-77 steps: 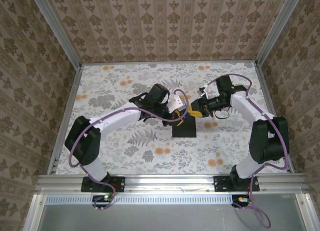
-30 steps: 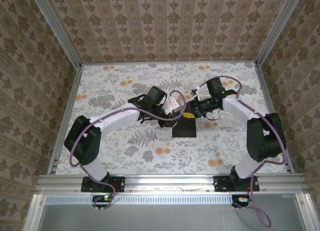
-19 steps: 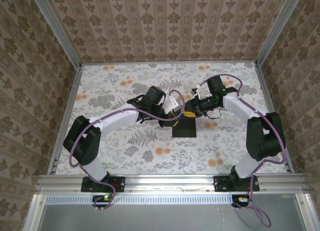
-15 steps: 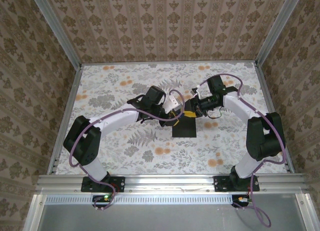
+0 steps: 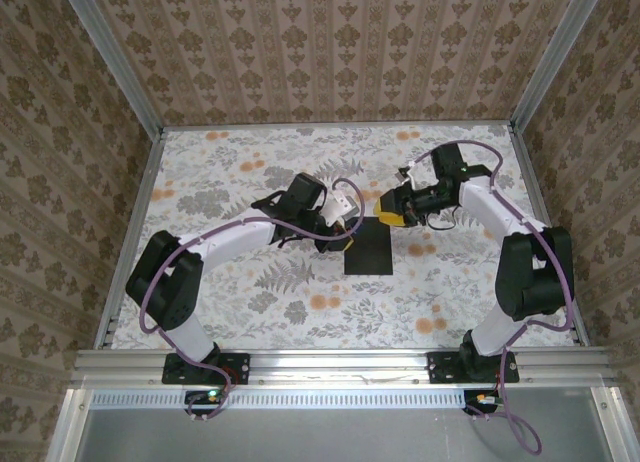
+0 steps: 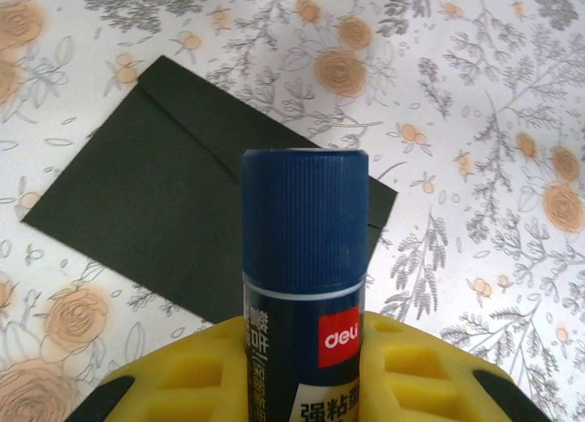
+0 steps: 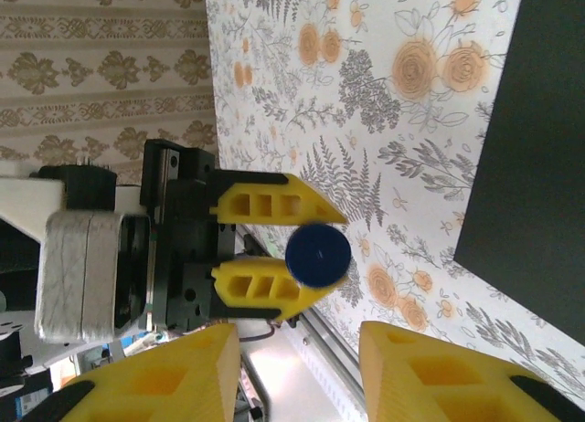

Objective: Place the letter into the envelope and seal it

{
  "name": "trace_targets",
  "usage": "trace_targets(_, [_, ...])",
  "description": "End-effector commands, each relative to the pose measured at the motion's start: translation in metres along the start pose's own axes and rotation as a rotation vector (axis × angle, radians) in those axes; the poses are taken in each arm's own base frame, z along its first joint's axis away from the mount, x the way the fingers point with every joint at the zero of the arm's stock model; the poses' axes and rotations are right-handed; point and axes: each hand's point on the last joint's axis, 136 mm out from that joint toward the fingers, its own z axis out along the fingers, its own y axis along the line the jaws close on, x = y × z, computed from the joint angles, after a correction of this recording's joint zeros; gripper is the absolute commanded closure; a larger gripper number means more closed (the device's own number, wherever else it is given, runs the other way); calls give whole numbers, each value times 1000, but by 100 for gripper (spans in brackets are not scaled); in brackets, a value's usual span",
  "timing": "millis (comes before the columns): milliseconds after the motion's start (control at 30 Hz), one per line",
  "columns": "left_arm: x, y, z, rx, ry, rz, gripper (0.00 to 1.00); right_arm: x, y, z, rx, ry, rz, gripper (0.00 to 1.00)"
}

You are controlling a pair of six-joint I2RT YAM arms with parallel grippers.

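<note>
Floral table [image 5: 250, 302] w/ both arms reaching in to the centre: L arm [image 5: 235, 237] from the left, R arm [image 5: 500, 217] from the right. Black envelope [image 5: 368, 250] lies flat at mid-table, just near of the two wrists. In the L wrist view it lies on the cloth beyond the fingers, w/ a fold line running along one long side. L gripper [image 5: 343, 225] is over the envelope's far-left corner, clamped on a glue stick [image 6: 304, 221]. The stick's blue ribbed cap [image 6: 304, 180] is on and pokes out past the yellow fingers [image 6: 420, 376]; a red logo patch shows on the barrel. R gripper [image 5: 387, 213] is by the envelope's far-right corner, near the L one but apart. Its jaws stand parted w/ nothing btwn them. R wrist view looks thru that gap at the L gripper end-on, where the cap reads as a blue disc pinched btwn the two fingers. The envelope's edge runs down the right side of that view.
</note>
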Motion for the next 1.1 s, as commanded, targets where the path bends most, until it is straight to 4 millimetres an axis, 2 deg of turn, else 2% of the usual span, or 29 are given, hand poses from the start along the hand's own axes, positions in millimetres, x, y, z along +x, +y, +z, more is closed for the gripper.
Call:
trace_targets(0, [-7,12,-17,-101,-10,-84,100,0,12,-16,5,-30,-37,57])
trace_targets(167, [6,45,-37,-302,33,-343,100,-9,8,-24,20,-88,-31,50])
trace_targets(233, [15,53,-45,-355,26,-428,100,-13,3,-26,55,-117,-32,45])
trace_targets(400, [38,76,-69,-497,35,-575,100,-23,-10,-34,168,-206,-51,17])
trace_targets(533, [58,97,-77,-549,63,-665,100,-34,-18,-46,259,-298,-75,0])
trace_targets(733, [88,129,-74,-602,91,-766,100,-35,-25,-51,298,-358,-78,0])
trace_targets(1067, [118,150,-55,-611,143,-842,100,-23,-42,-47,310,-336,-51,0])
